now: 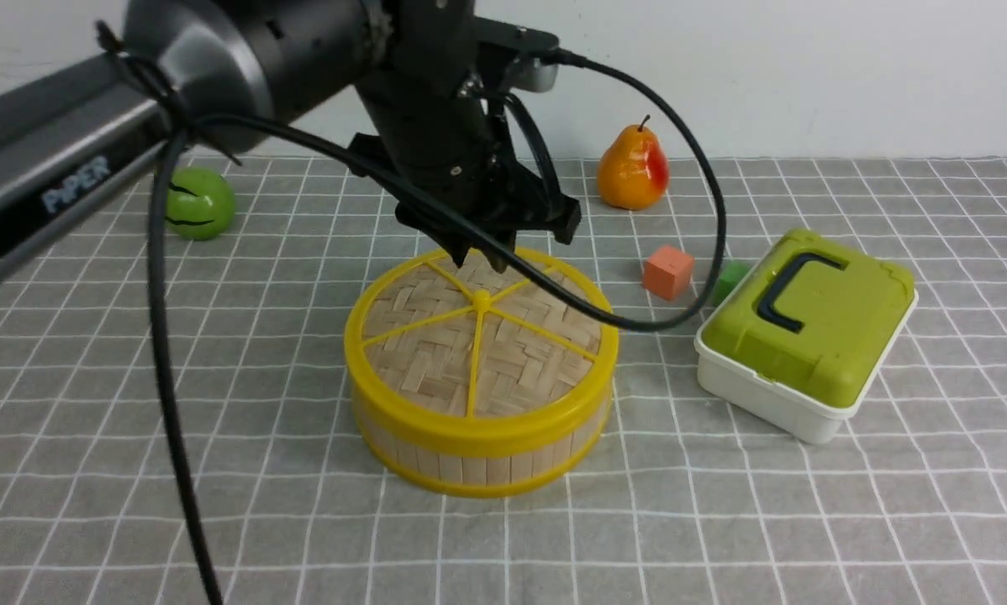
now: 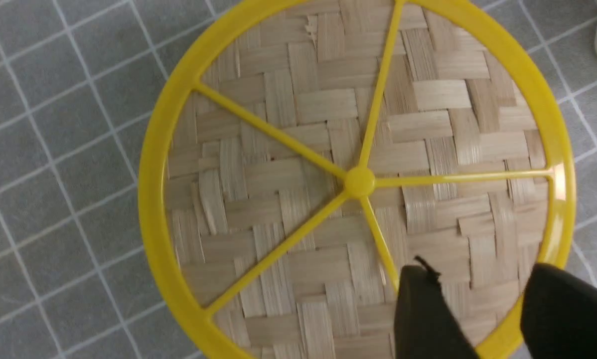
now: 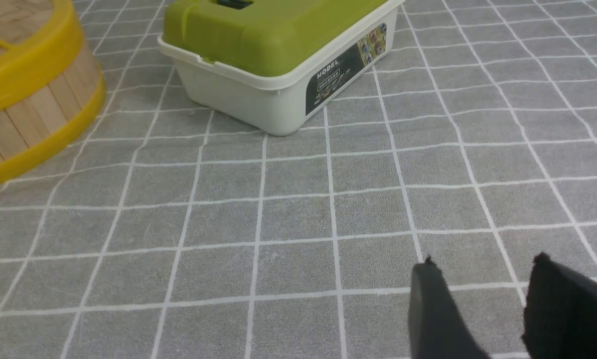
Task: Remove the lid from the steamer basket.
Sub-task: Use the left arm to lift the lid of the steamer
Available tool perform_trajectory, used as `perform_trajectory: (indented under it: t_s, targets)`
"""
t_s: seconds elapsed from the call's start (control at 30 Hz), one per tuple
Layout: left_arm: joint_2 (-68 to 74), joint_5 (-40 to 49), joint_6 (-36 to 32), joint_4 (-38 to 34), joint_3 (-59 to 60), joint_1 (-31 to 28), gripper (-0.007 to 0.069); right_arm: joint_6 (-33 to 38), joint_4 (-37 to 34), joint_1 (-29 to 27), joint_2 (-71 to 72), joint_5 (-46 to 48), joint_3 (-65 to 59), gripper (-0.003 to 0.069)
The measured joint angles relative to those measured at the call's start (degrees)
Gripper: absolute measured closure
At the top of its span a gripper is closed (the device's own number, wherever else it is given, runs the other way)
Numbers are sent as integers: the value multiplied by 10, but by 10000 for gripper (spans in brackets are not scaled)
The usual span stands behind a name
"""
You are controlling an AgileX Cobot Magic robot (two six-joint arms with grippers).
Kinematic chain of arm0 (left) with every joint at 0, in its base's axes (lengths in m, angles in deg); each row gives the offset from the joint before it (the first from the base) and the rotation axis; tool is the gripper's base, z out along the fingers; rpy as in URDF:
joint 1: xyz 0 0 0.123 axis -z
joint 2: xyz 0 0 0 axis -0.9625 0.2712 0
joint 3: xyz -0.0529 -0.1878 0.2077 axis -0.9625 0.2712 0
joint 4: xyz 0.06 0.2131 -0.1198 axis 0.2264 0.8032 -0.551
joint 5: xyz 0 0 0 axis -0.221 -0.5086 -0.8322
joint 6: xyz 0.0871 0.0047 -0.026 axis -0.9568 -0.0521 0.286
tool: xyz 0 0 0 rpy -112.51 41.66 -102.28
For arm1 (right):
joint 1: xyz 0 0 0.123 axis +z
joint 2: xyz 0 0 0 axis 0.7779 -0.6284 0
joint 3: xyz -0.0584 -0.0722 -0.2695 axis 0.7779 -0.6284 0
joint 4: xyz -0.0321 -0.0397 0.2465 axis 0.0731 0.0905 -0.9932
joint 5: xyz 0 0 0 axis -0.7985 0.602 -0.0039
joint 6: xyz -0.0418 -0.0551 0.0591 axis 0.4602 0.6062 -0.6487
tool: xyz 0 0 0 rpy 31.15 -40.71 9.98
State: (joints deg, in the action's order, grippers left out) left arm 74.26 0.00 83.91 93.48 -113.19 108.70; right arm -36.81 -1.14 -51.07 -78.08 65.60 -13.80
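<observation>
- Near the middle of the table (image 1: 285,504), on its grid-patterned cloth, I see the steamer basket (image 1: 450,467) sitting flat, slatted wall showing between its yellow rims.
- On top of it I have the lid (image 1: 419,353) lying level, its woven bamboo face up, yellow spokes running out from the small centre knob (image 1: 482,301).
- Over the far part of the lid I have my left gripper (image 2: 470,304) pointing down, its jaws spread with a gap between the fingertips and nothing held in it; I cannot tell whether the tips touch the woven face.
- From the left arm (image 1: 318,50) a black cable (image 1: 638,322) loops across my front view, passing in front of the lid.
- On the right wrist view I find my right gripper (image 3: 478,299) with its jaws apart too, nothing between them, facing bare cloth.
- To the right of the basket, apart from it, I see a white box (image 3: 243,99) under a green lid with a black handle (image 1: 781,290).
- Beyond that box's left side I make out an orange block (image 1: 668,272) and a green block (image 1: 730,280), the latter partly hidden.
- Farther back stands an orange-red pear (image 1: 632,168), and at the far left sits a round green object (image 1: 205,204) with dark streaks.
</observation>
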Motion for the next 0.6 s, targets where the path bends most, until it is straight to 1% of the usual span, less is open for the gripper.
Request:
perform_trajectory:
  t_s: [0.1, 0.2, 0.47, 0.6]
  targets:
    - [38, 14, 0, 11, -37, 4, 232, 0, 0, 0, 0, 0, 0, 418]
    - [68, 25, 0, 18, -58, 4, 215, 0, 0, 0, 0, 0, 0, 418]
    - [115, 26, 1, 56, -64, 4, 242, 0, 0, 0, 0, 0, 0, 418]
    - [128, 12, 23, 82, -66, 4, 263, 0, 0, 0, 0, 0, 0, 418]
